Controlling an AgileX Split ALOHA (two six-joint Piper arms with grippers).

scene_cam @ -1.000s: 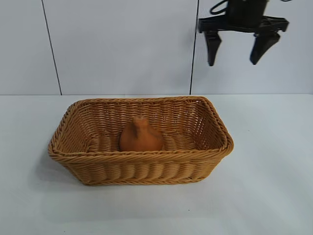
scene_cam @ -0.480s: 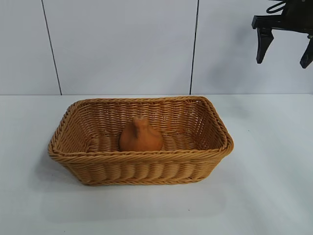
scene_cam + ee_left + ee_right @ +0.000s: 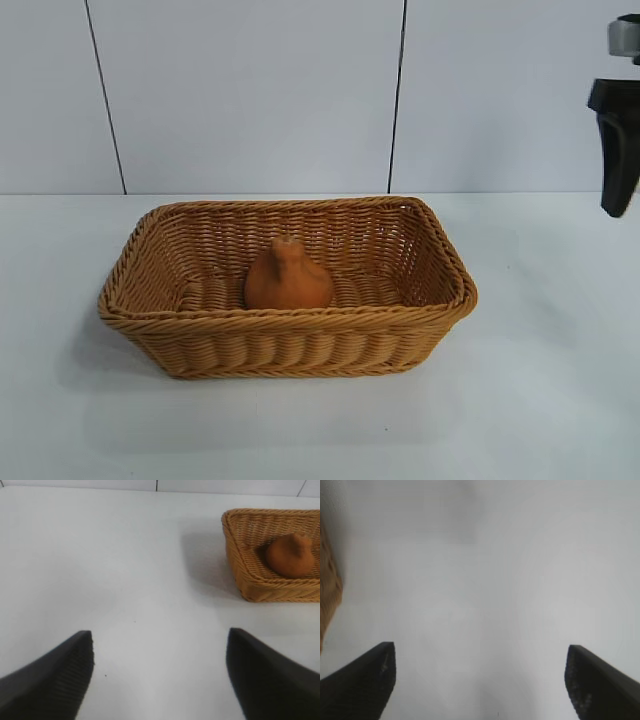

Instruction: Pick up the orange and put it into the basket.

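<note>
The orange point(image 3: 288, 278) lies inside the wicker basket point(image 3: 445, 262), upright with its knobbed neck on top and touched by no gripper. In the left wrist view the orange point(image 3: 290, 556) and basket point(image 3: 239, 555) sit some way off across the table. My left gripper point(image 3: 160, 631) is open over bare table with nothing between its jaws; it is outside the exterior view. My right gripper point(image 3: 480, 646) is also open and empty. Only one of its fingers point(image 3: 618, 160) shows, high at the exterior view's right edge, well to the right of the basket.
The basket stands mid-table on a white tabletop point(image 3: 540, 400). A white panelled wall point(image 3: 250, 90) rises behind the table. A corner of the basket point(image 3: 329, 595) shows at the edge of the right wrist view.
The right gripper has swung from above the basket's far right corner out to the right edge of the exterior view, staying open. The orange and basket have not moved.
</note>
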